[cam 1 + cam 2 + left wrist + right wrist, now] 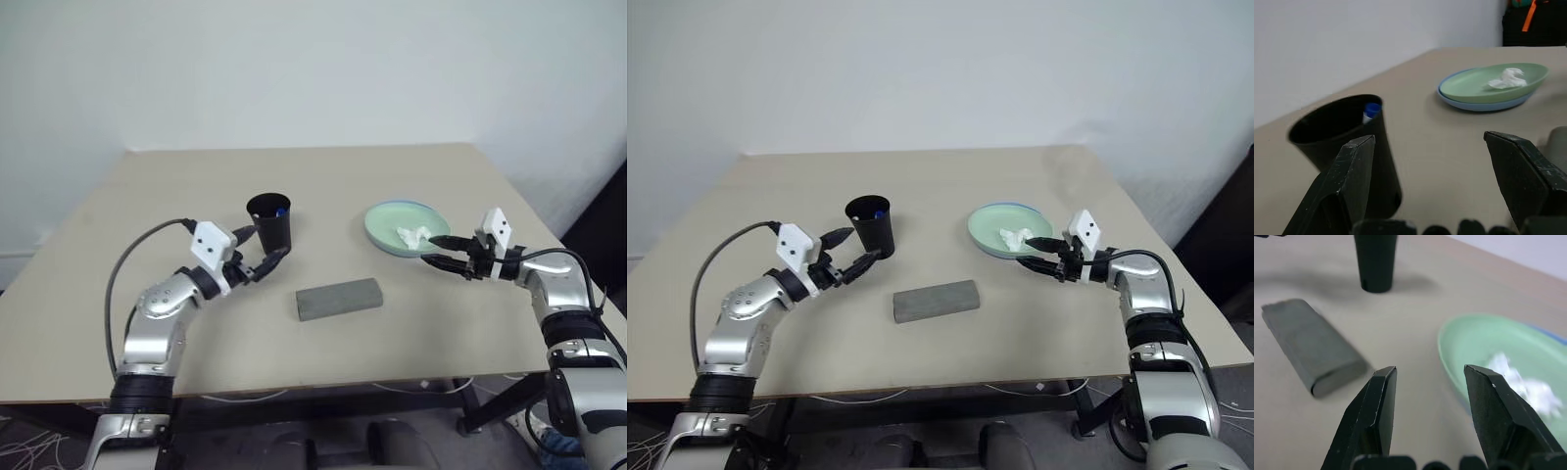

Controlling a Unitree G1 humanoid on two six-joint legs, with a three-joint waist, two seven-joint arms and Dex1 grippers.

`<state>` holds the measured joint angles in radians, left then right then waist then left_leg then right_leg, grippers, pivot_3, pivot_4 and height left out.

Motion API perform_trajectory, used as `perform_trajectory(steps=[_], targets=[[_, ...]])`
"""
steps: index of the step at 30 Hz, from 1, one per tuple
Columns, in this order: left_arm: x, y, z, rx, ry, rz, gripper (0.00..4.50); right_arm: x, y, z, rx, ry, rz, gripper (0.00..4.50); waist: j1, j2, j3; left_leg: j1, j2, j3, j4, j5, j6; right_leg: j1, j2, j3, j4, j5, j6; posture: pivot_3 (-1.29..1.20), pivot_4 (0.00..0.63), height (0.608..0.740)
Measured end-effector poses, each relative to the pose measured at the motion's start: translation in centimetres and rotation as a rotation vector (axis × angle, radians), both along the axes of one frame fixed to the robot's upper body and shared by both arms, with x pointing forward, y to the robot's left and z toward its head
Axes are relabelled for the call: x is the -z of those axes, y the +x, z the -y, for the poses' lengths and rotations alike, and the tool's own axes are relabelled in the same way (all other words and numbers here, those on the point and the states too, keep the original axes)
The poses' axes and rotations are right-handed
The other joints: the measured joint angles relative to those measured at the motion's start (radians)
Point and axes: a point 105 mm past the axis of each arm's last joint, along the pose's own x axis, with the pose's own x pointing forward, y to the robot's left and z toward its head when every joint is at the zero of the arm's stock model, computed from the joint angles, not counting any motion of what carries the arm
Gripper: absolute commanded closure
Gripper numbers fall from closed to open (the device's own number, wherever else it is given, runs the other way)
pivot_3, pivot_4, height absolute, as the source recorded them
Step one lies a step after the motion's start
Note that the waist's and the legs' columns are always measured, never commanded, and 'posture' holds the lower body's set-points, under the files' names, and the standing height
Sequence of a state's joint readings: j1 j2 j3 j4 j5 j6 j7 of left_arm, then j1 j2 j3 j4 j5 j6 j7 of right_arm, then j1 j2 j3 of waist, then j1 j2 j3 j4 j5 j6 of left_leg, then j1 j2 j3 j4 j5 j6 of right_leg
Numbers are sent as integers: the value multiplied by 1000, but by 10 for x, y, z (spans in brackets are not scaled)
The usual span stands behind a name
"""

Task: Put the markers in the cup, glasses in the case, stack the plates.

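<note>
The black cup (269, 223) stands upright left of the table's middle, with a marker's blue cap (281, 210) showing at its rim. My left gripper (266, 248) is level just in front of the cup's base, open and holding nothing. The pale green plate (407, 225) lies stacked on the light blue plate (1484, 105), with a crumpled white tissue (413, 235) on top. My right gripper (431, 250) is open and empty at the near right rim of the plates. The grey case (338, 298) lies shut in front of the cup. The glasses are hidden.
The beige table (147, 323) ends in a near edge just behind both arms. A white wall rises behind its far edge. Bare tabletop lies between the case and the plates and along the far half.
</note>
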<state>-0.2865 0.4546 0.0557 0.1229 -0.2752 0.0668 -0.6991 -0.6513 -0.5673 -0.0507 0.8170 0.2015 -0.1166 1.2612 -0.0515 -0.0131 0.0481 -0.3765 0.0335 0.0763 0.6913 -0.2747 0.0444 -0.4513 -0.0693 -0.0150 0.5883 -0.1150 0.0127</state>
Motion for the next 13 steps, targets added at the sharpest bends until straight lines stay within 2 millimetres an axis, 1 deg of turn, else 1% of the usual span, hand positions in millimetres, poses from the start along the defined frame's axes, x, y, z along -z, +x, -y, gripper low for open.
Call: perform_trajectory(steps=[4,6,10,13], targets=[[9,2,8,-5,21,4,729,-1,-1,19,63,-12,5,2127,1,0,0,1,0,0,0,0,0,1,0,0,0,0,0,0,0,732],[16,2,13,-2,31,-7,729,5,-5,26,91,-7,-12,2127,1,0,0,0,0,0,0,0,0,1,0,0,-1,0,0,0,0,732],[20,3,15,-13,23,-5,729,22,-15,31,118,-6,-65,2127,2,0,0,0,0,0,0,1,2,0,0,0,-1,0,0,0,0,732],[23,2,18,-15,26,-9,729,24,-18,31,122,-3,-68,2127,1,0,0,0,0,0,0,1,2,0,0,1,-1,0,0,0,0,732]])
